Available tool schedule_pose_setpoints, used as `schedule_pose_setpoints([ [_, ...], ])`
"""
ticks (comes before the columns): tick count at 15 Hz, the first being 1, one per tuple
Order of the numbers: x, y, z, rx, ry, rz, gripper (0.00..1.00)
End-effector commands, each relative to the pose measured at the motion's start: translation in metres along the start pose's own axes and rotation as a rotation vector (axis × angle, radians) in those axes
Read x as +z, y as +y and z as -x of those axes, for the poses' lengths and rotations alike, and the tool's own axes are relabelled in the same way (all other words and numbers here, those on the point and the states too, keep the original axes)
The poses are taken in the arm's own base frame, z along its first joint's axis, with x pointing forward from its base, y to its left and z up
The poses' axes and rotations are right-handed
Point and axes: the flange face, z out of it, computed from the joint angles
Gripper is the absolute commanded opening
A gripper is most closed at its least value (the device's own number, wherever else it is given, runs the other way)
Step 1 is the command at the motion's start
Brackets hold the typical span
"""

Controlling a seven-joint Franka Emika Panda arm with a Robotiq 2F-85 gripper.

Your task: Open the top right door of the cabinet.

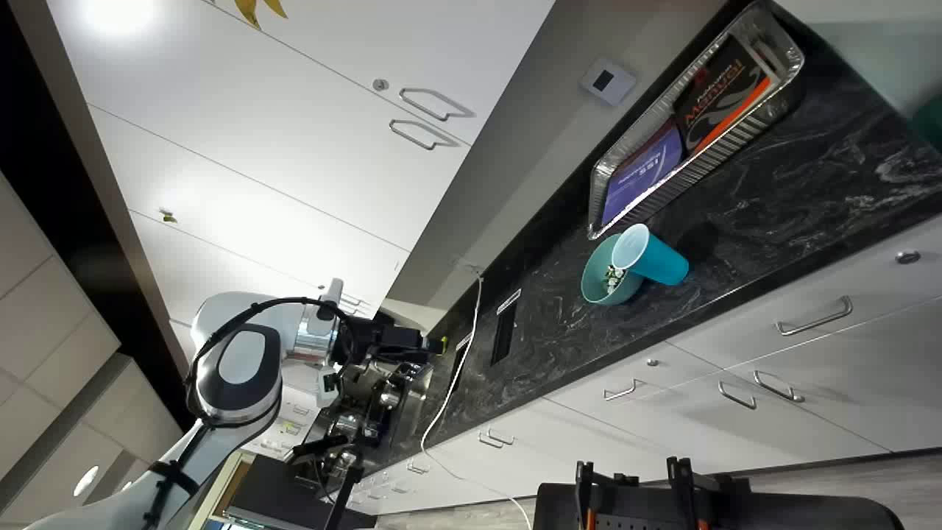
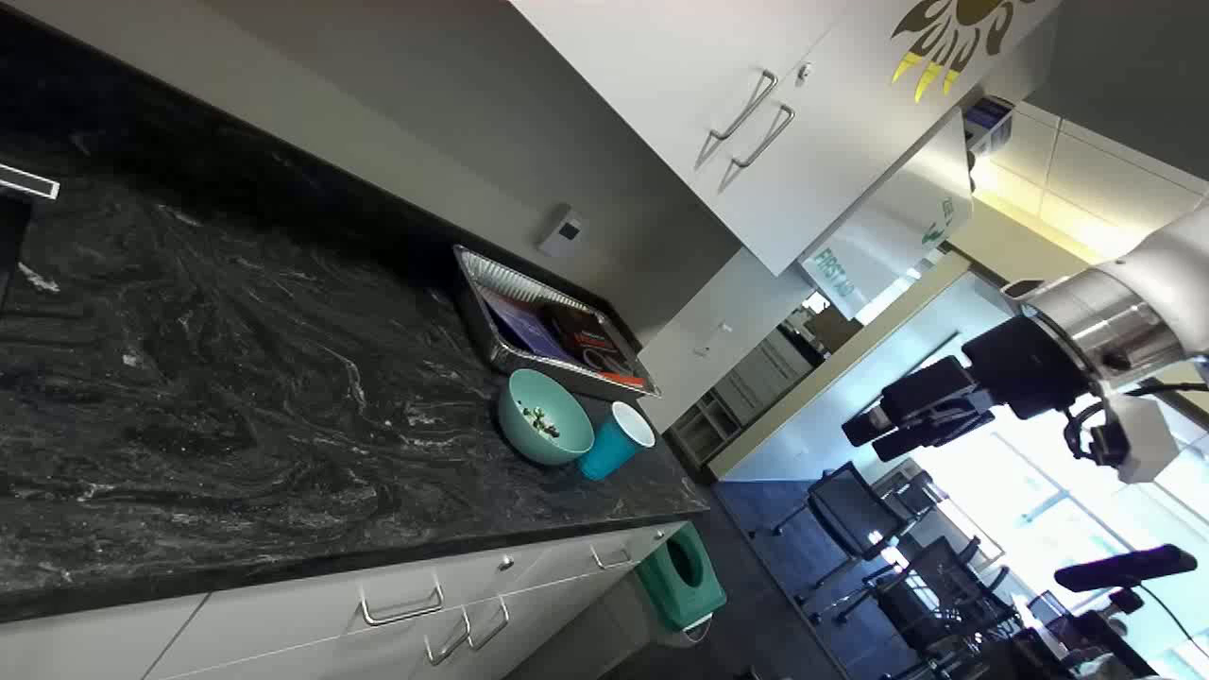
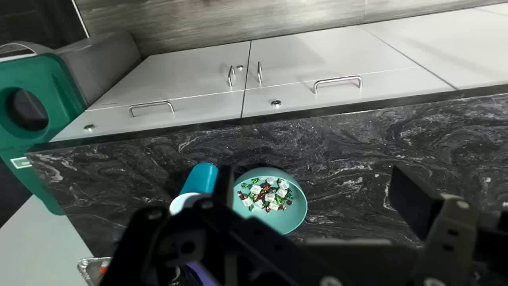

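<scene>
The white wall cabinet (image 1: 250, 132) shows in both exterior views (image 2: 652, 66), tilted in the picture. Its top right door (image 1: 449, 37), with part of a yellow sun decal, is shut; it also shows in an exterior view (image 2: 850, 132). Its silver loop handle (image 1: 425, 104) sits beside the seam, next to the neighbouring door's handle. My gripper (image 3: 317, 190) is open and empty, its fingers wide apart. In both exterior views the gripper (image 1: 430, 353) is apart from the door and handle (image 2: 763, 138). The door is out of the wrist view.
Below the cabinet is a dark stone counter (image 3: 357, 147) over white drawers (image 3: 198, 103). On it are a teal bowl (image 3: 293, 214) with small items, a blue cup (image 3: 200, 178) and a foil tray (image 2: 491, 354) with books. A green bin (image 2: 680, 576) stands at the counter's end.
</scene>
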Motion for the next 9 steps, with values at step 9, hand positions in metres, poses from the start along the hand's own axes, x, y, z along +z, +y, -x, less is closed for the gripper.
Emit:
schedule_pose_setpoints([
  [9, -0.02, -0.002, -0.01, 0.003, 0.143, -0.017, 1.0],
])
